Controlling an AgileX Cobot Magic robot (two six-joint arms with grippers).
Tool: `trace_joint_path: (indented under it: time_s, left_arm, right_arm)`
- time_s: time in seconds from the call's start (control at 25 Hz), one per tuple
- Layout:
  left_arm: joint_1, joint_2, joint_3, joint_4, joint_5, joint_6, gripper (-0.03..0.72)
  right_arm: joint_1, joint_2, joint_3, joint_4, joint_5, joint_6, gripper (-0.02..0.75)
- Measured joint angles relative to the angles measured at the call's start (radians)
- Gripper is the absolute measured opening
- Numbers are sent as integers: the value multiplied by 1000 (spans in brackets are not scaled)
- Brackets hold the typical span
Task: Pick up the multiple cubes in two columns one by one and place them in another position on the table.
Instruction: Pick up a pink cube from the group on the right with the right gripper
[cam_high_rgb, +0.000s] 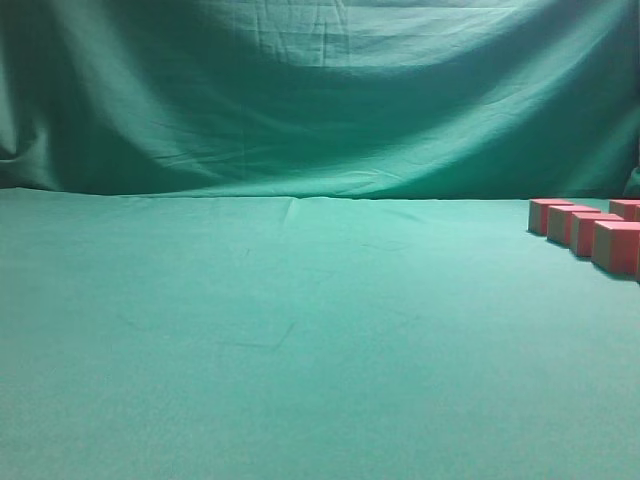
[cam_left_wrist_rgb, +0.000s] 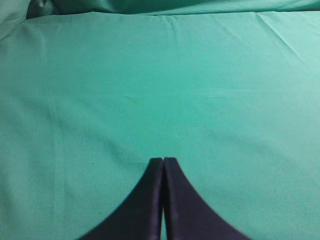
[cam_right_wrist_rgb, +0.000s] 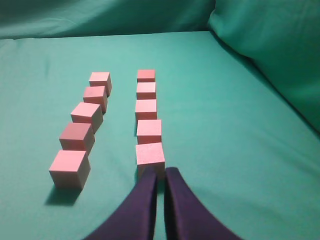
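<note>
A: Cube count? B: Ten cubes (cam_right_wrist_rgb: 149, 159) on the table (cam_right_wrist_rgb: 225, 165), two columns of five, 12 o'clock from the right gripper (cam_right_wrist_rgb: 161, 171), jaws nearly together, empty. Left gripper (cam_left_wrist_rgb: 163, 160) pressed together, empty.

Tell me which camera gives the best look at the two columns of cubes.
The right wrist view: it looks down on both columns of cubes, five in each, all fully in frame just beyond the nearly shut right pincer. The exterior view catches only a few cubes at its right edge. The left wrist view shows none.
</note>
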Motion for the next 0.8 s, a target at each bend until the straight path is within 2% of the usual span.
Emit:
trace_joint_path:
  time_s: [0.12, 0.2, 0.36, 0.44, 0.64, 0.8]
  left_arm:
    - [0, 0, 0, 0, 0, 0, 0]
    - [0, 0, 0, 0, 0, 0, 0]
    - [0, 0, 0, 0, 0, 0, 0]
    - [0, 0, 0, 0, 0, 0, 0]
    - [0, 0, 0, 0, 0, 0, 0]
    - [0, 0, 0, 0, 0, 0, 0]
  right_arm:
    - [0, 0, 0, -6, 0, -34, 47]
    - [0, 0, 2, 28, -25, -34, 47]
    - [0, 0, 2, 228, -220, -23, 47]
    - [0, 0, 2, 284, -327, -23, 47]
    - [0, 0, 2, 313, -501, -33, 47]
    - [0, 11, -55, 315, -448, -56, 47]
